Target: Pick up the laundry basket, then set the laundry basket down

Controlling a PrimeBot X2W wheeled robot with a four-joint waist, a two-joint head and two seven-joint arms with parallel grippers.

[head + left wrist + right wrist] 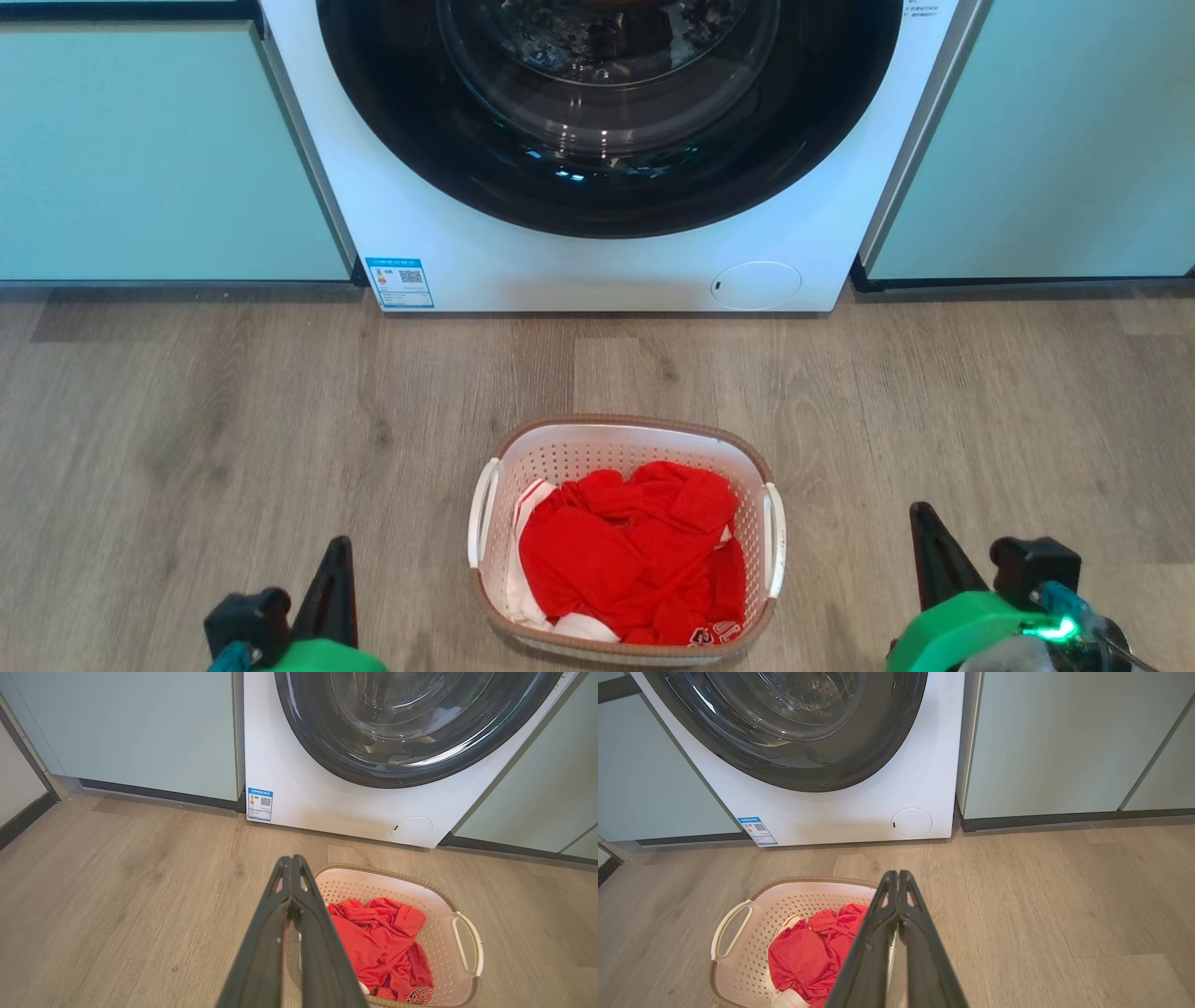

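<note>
The laundry basket (627, 439) stands on the wooden floor in front of the washing machine: white perforated plastic, brown rim, a white handle on each side, red clothes inside. It also appears in the left wrist view as the basket (434, 933) and in the right wrist view as the basket (752, 947). My left gripper (338, 544) hovers to the basket's left, apart from it; its fingertips meet in the left wrist view, gripper (291, 857), shut and empty. My right gripper (921, 511) is off to the basket's right, gripper (897, 872) shut and empty too.
A white washing machine (607, 271) with a dark round door stands behind the basket, between pale green cabinets (140, 149) on both sides. Bare wooden floor (233, 420) stretches left and right of the basket.
</note>
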